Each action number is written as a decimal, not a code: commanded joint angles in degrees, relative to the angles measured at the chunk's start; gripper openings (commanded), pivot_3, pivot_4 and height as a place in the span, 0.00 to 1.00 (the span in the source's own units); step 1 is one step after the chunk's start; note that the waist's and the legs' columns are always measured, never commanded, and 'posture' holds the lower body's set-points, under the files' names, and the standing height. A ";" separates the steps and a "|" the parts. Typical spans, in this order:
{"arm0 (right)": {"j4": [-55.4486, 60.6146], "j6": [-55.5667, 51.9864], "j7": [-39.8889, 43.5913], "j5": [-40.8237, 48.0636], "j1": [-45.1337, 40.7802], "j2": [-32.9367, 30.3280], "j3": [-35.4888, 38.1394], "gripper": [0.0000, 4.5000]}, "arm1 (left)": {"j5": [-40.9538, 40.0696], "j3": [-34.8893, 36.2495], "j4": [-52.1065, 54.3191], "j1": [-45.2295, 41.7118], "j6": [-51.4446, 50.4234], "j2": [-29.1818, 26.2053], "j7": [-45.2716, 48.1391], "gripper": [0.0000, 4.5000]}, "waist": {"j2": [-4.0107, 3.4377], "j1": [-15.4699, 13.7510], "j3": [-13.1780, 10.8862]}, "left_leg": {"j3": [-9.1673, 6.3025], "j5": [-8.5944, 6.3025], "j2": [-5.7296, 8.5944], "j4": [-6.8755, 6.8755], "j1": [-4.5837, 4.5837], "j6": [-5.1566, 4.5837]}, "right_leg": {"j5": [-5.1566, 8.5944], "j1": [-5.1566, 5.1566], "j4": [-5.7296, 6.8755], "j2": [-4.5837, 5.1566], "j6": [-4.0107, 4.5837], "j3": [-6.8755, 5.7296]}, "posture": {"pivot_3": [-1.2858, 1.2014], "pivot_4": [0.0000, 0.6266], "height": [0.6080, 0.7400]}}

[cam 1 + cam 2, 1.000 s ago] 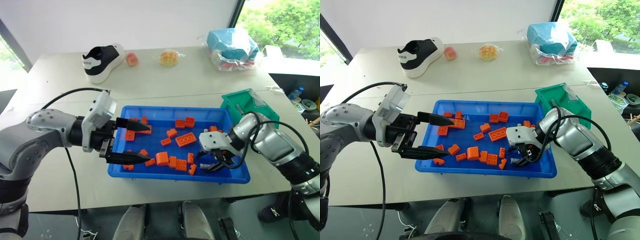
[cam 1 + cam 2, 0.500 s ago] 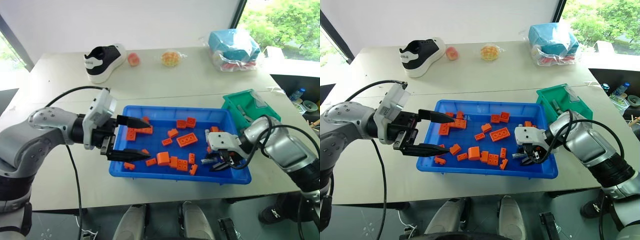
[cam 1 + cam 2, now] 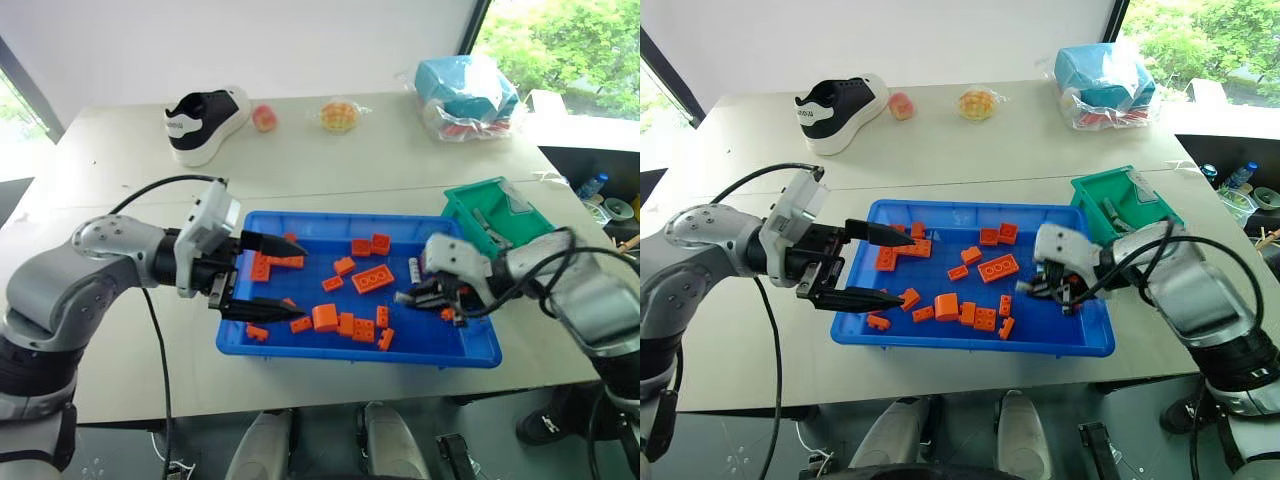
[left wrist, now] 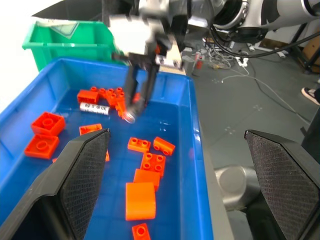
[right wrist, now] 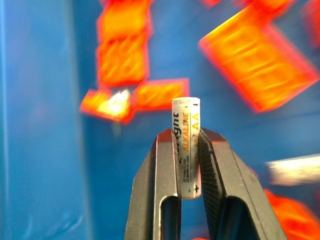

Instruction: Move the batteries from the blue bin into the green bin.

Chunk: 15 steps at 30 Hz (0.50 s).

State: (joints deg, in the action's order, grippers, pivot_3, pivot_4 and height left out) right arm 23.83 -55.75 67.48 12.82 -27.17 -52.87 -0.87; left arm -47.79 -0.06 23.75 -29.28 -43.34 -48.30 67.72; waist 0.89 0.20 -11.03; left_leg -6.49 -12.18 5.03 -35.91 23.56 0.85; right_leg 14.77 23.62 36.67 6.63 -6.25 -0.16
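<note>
We've got the right gripper (image 5: 186,150) hanging over the right end of the blue bin (image 3: 300,351); its jaws are pinched tight on a AA battery (image 5: 186,145), which stands up between the fingers (image 5: 212,170) with its label showing; in the left wrist view that held battery (image 4: 131,116) sits at the fingertips, above the bin floor. A second battery (image 4: 94,107) lies flat on the bin floor among the orange toy bricks (image 3: 372,279), near the bin's right end. The green bin (image 3: 497,213) sits on the table (image 3: 330,160) just past the blue bin's far right corner; there's a grey cylinder inside it, but we can't tell for sure that it's a battery. The left gripper (image 3: 276,279) hovers over the left end of the blue bin with its jaws spread wide and nothing in them. At the back of the table: a black and white sneaker (image 3: 204,122) and a turquoise bagged bundle (image 3: 466,92).
</note>
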 commanded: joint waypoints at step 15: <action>-11.07 -0.56 -28.15 -6.12 -0.86 -2.33 13.88 0.67 | 5.66 -1.88 -5.50 -4.28 5.09 3.64 2.72 1.00 | -0.03 -0.58 -0.01 | 0.14 -0.08 0.01 0.04 0.04 -0.16 | -0.06 -0.08 -0.35 0.03 -0.09 0.00 | 0.52 0.24 0.92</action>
State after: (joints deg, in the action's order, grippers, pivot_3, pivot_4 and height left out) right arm 12.64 -58.08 40.44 7.24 -26.66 -55.02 12.72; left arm -42.25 -2.35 17.73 -32.44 -39.06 -44.56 70.28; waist 0.86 -0.37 -11.03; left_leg -6.34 -12.26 5.04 -35.88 23.61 0.69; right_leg 14.69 23.54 36.32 6.67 -6.37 -0.16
